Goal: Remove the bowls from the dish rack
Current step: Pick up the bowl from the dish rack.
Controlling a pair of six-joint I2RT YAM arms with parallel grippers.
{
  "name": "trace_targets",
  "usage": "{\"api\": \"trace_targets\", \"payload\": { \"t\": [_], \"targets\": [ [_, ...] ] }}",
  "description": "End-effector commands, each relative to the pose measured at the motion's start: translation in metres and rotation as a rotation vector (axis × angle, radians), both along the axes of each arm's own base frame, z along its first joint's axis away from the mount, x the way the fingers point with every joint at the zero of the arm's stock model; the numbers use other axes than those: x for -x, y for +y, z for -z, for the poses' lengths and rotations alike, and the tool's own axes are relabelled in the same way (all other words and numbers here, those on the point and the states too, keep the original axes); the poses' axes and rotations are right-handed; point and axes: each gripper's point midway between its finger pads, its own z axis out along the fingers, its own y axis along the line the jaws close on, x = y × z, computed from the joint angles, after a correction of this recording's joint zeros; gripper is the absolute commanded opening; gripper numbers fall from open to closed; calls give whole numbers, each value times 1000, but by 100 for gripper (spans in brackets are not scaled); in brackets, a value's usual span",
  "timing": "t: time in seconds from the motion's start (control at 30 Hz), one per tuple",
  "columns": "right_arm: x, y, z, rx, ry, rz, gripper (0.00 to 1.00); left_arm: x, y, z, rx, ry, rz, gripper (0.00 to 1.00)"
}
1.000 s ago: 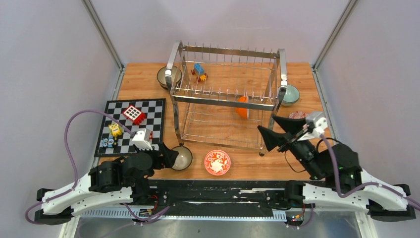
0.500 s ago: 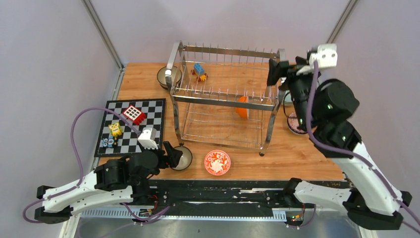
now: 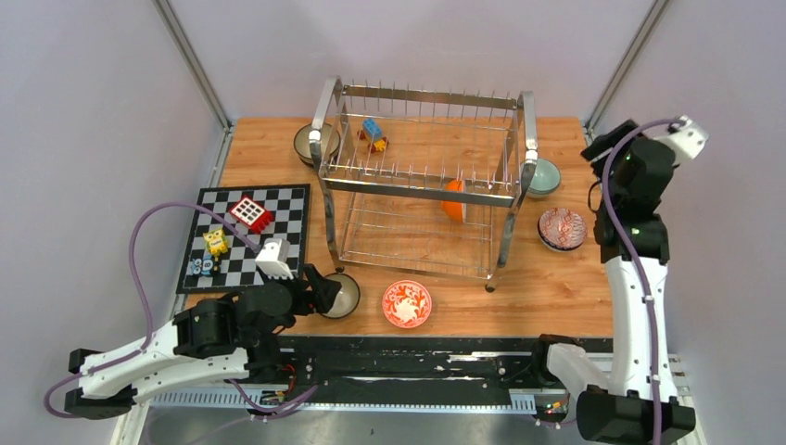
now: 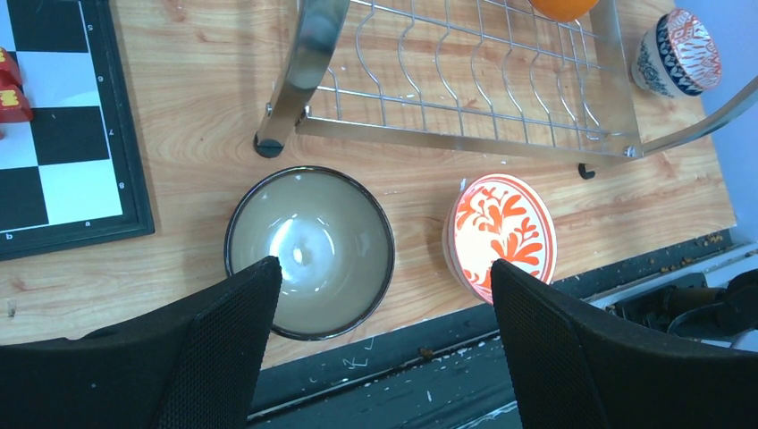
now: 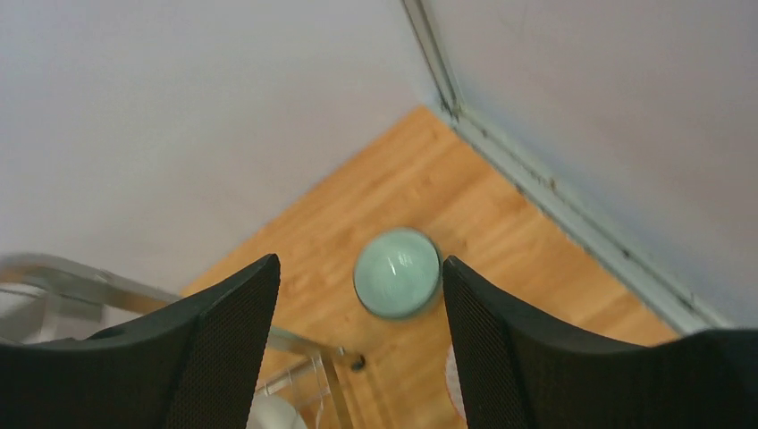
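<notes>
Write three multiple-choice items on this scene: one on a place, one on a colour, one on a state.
1. Where is the orange bowl?
A. in the rack
B. on a shelf
C. on the floor

2. What colour is the bowl by the rack's right end?
A. black
B. mint
C. yellow

3. How is the left end effector?
A. shut on a bowl
B. shut on a spoon
C. open, empty

Key:
1 A: it stands on edge inside the rack's wires.
2 B: its pale green glaze shows from above and in the right wrist view.
3 C: its fingers stand wide apart over the olive bowl, holding nothing.
</notes>
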Motion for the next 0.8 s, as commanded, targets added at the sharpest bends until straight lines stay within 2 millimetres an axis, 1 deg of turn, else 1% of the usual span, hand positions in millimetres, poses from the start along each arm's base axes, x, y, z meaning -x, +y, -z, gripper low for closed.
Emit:
{"api": "trace_targets", "payload": {
  "t": [0.0,0.03,0.13,0.17,0.2,0.23,0.27,0.33,0.4,0.5,0.63,0.77],
  "targets": [
    [-8,18,81,-201,90,-110,70,-3,3,5,-7,-9,-18,88],
    [-12,23,97,-225,115,-142,70,-3,3,6,-10,-8,-18,88],
    [-23,47,147,-329,185,-289,71,-2,3,9,-14,-3,-17,88],
    [-25,53,160,-363,192,-332,70,-2,3,10,-15,0,-18,88],
    [-28,59,168,-396,185,-373,70,-2,4,12,-15,3,-20,88],
    [-32,66,172,-412,161,-422,69,-1,4,13,-14,7,-20,88],
    [-32,74,182,-443,167,-465,69,-1,4,15,-11,10,-20,88],
    [-37,89,184,-481,136,-558,68,0,4,17,-5,16,-19,88],
    [-41,105,191,-544,135,-657,68,0,4,20,-5,18,-18,88],
    [-41,128,191,-617,149,-816,71,1,4,21,-5,20,-18,88],
    [-44,137,206,-666,205,-885,72,1,1,21,-1,20,-11,88],
    [-51,147,210,-708,240,-964,69,0,-1,22,-12,23,-9,88]
  ]
}}
